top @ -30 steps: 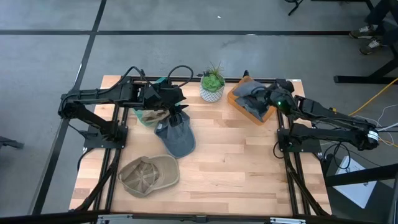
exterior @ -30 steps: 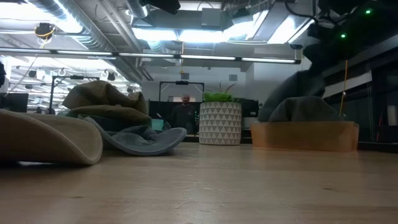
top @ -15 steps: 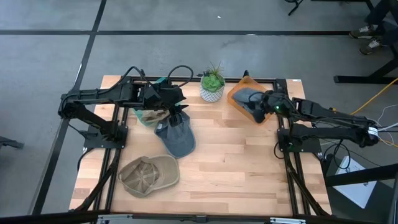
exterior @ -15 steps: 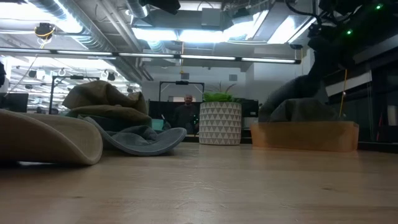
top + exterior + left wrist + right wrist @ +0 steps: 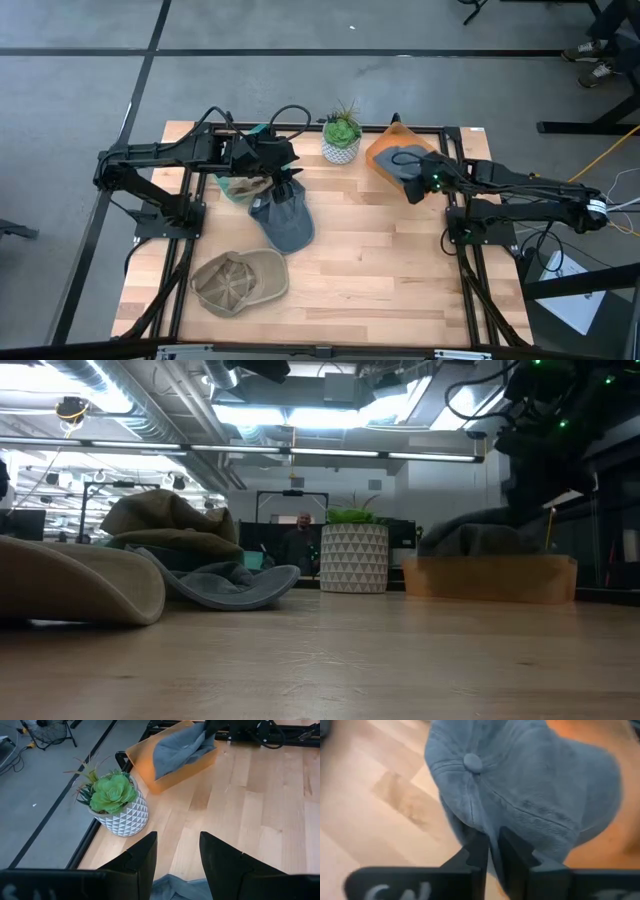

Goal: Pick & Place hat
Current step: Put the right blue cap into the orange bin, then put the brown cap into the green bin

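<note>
Since these are soft cloth caps, light and floppy, I judge a pinch on a fold of crown or on the stiffer brim will hold best. Nearest the front edge of the worktop (image 5: 380, 290) lies one tan cap (image 5: 240, 281), upside down. Beyond it one blue-grey hat (image 5: 284, 220) sits under my left claw (image 5: 176, 851), whose fingers stand spread above its cloth, holding nothing. Farther back, my right claw (image 5: 494, 851) is nearly pressed together, pinching the crown of a second blue-grey cap (image 5: 530, 795) at the orange tray (image 5: 380, 152). I count one tray, one potted plant (image 5: 341, 138), and one teal bin (image 5: 235, 185) holding at least one more tan hat.
</note>
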Tool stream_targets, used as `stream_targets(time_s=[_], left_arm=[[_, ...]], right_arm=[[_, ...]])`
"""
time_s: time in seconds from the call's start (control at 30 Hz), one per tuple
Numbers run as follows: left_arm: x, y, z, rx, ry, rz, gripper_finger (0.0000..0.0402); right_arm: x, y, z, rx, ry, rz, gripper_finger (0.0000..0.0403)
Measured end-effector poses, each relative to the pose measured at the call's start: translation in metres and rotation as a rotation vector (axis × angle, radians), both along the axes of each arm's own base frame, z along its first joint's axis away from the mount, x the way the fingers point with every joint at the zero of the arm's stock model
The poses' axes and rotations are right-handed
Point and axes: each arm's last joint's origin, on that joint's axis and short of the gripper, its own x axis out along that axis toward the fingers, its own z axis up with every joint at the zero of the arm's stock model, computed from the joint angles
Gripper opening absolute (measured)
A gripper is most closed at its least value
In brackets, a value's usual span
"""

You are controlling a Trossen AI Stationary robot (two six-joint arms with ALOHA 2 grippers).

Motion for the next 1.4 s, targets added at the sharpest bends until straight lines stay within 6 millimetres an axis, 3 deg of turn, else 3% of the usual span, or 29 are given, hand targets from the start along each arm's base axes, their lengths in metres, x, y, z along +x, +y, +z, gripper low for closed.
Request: stream_targets(time_s=[0.33, 0.5, 0.97, 1.2, 1.4], left_arm=[[-0.004, 0.000, 0.001, 0.002, 0.016, -0.001, 0.0143], [-0.021, -0.002, 0.006, -0.014, 0.039, -0.029, 0.0143], [-0.084, -0.014, 0.035, -0.293, -0.073, -0.221, 0.0143], [-0.099, -0.022, 0.021, -0.470, 0.128, -0.244, 0.0143], [-0.107, -0.041, 0.006, -0.514, 0.363, -0.267, 0.0143]], right_arm=[[0.001, 0.005, -0.001, 0.171, -0.056, 0.068, 0.0206], [0.000, 0.007, 0.011, 0.242, -0.079, 0.054, 0.0249], [-0.006, 0.010, 0.077, 0.228, -0.206, 0.053, 0.0241], [0.000, 0.009, 0.110, 0.175, -0.415, 0.109, 0.0240], [0.018, 0.017, 0.117, 0.190, -0.507, 0.204, 0.0240]])
